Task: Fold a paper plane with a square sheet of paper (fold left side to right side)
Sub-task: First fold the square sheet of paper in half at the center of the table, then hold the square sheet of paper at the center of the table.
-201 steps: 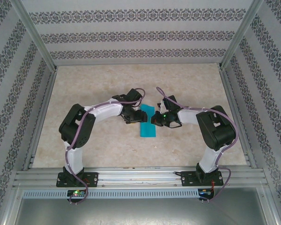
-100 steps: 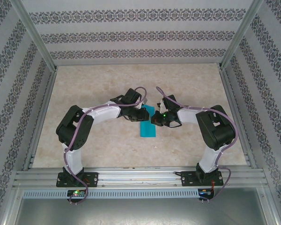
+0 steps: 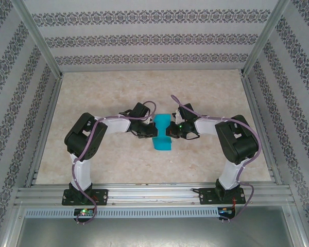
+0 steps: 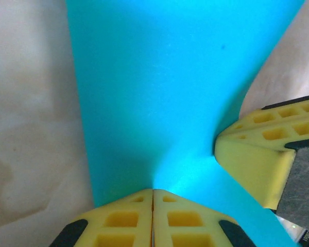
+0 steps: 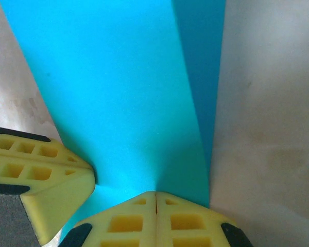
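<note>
- The sheet of paper (image 3: 162,135) sits near the middle of the beige worktop (image 3: 113,87), between the two arms. It shows as a teal strip, longer front to back than side to side.
- The left claw (image 4: 153,198) is clenched on the paper. In the left wrist view its yellow fingertips meet with no gap, and the teal edge runs in between them.
- The right claw (image 5: 155,199) is likewise clenched on the paper, at the opposite long edge, its two tips pressed together over it.
- From above, the claws face each other across the strip at about its midpoint, and the paper looks narrower there than at its ends.
- Each wrist view catches the other claw's yellow finger close by, touching the paper's edge.
- In both close views the paper creases or brightens right at the pinch and fans out wider away from the tips.
- In the right wrist view a darker teal band runs along the paper's right side (a lower layer or a shadow, I cannot tell which).
</note>
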